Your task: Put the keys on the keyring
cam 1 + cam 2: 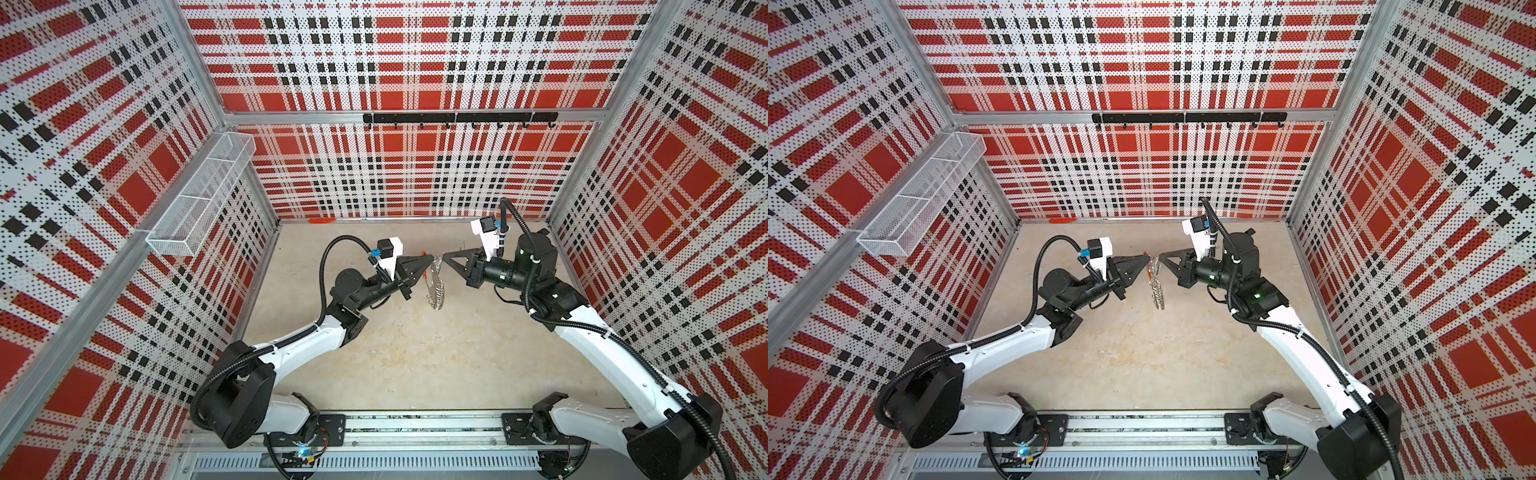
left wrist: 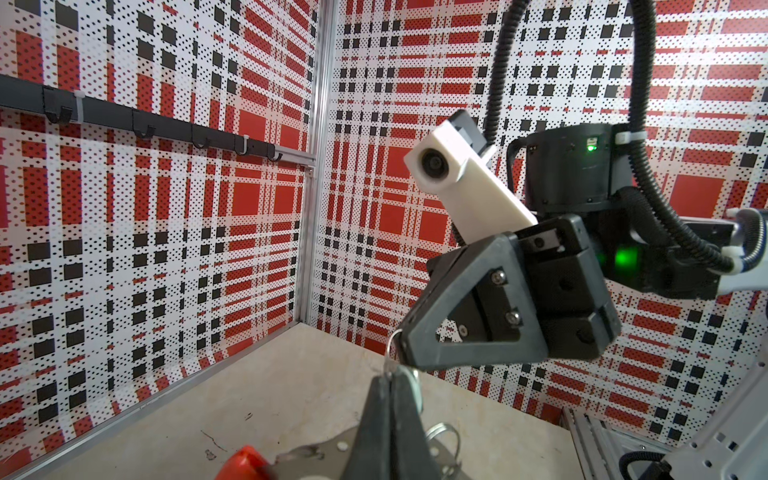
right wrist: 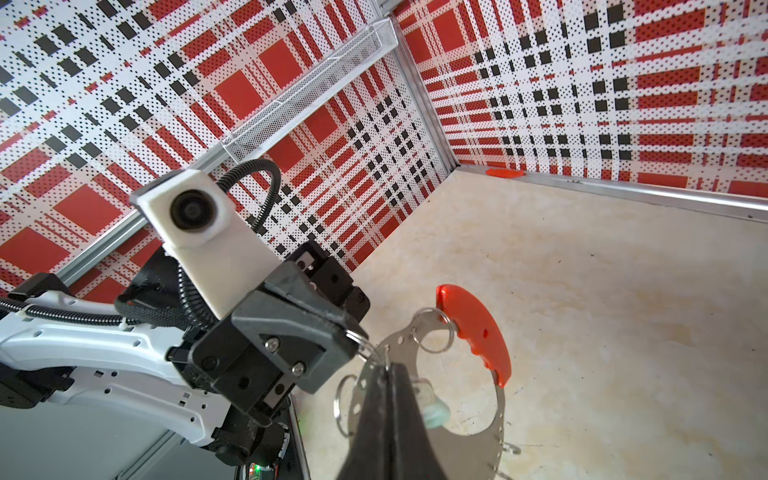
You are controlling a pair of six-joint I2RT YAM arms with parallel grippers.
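The keyring [image 1: 436,286] hangs edge-on above the table between my two grippers in both top views. It is a grey metal hoop [image 3: 496,419] with small wire loops and a red curved segment [image 3: 473,328]. My left gripper [image 1: 433,258] is shut, its tips pinching a thin wire loop at the keyring's rim [image 2: 392,374]. My right gripper [image 1: 444,257] meets it tip to tip and is shut on a thin wire ring [image 3: 388,368]. Of the keys, only the pale teal tag [image 3: 436,411] peeks out beside my right finger. The metal key itself is hidden.
An orange-red strip [image 1: 322,220] lies against the foot of the back wall. A white wire basket [image 1: 199,199] is mounted on the left wall. A black hook rail [image 1: 457,118] runs along the back wall. Plaid walls enclose the beige table [image 1: 415,353].
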